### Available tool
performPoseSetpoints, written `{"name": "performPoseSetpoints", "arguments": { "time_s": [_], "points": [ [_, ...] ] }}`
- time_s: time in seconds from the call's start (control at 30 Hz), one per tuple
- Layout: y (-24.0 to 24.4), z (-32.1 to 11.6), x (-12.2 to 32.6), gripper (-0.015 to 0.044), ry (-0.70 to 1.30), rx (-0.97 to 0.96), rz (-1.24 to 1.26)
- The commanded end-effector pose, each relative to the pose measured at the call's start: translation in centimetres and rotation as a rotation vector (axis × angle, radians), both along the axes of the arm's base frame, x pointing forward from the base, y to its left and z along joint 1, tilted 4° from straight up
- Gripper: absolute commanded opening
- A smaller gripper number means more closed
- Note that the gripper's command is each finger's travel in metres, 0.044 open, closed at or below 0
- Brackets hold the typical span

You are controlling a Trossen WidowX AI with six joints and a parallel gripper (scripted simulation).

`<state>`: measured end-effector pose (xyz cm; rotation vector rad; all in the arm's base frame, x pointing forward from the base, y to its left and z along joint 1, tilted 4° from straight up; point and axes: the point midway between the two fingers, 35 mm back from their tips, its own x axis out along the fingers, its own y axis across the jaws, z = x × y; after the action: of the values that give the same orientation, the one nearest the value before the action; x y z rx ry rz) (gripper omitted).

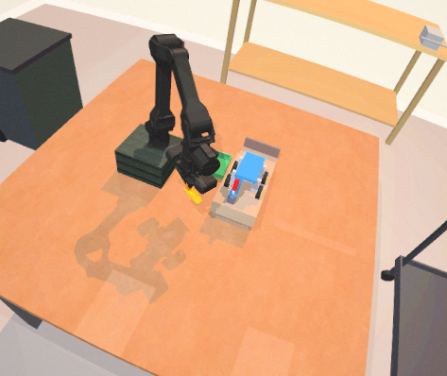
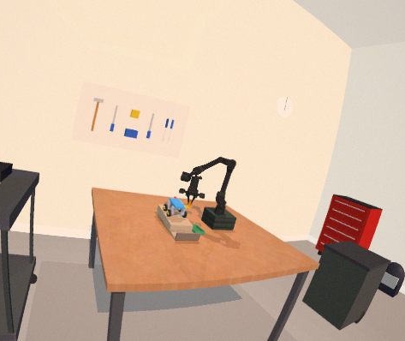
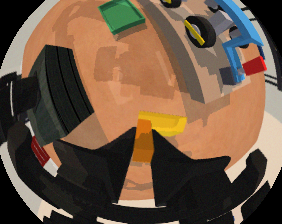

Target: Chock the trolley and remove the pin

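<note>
My gripper (image 1: pixel 189 185) (image 2: pixel 190 203) (image 3: pixel 142 131) is shut on the orange handle of the yellow chock (image 1: pixel 194 196) (image 3: pixel 167 123). The chock appears a little above the table, left of the ramp in the top view; its black base is hidden. The blue trolley (image 1: pixel 250 166) (image 2: pixel 176 204) stands on the beige ramp (image 1: pixel 233 215) (image 2: pixel 175 224) (image 3: pixel 191 82). The red-headed stop pin (image 1: pixel 235 184) (image 3: pixel 254 66) stands at the trolley's uphill end, in a blue and grey holder. The green tray (image 1: pixel 224 166) (image 2: pixel 198 230) (image 3: pixel 123 17) lies on the table beside the ramp and looks empty.
The dark base block (image 1: pixel 143 162) (image 2: pixel 218 219) (image 3: pixel 67 92) under the arm stands on the table (image 1: pixel 185 302) (image 2: pixel 155 261) left of the tray in the top view. A raised end board (image 1: pixel 262 147) (image 2: pixel 187 236) closes the ramp's low end.
</note>
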<state>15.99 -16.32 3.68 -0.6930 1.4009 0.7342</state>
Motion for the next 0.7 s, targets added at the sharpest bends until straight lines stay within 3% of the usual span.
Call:
{"name": "performPoseSetpoints", "arguments": {
  "time_s": [0.0, 0.67],
  "points": [
    [-0.1, 1.5, 0.1, 0.0000, -0.006, -0.001, 0.005],
    [-0.4, 6.8, 0.2, 0.0000, -0.006, -0.001, 0.005]
  ]
}}
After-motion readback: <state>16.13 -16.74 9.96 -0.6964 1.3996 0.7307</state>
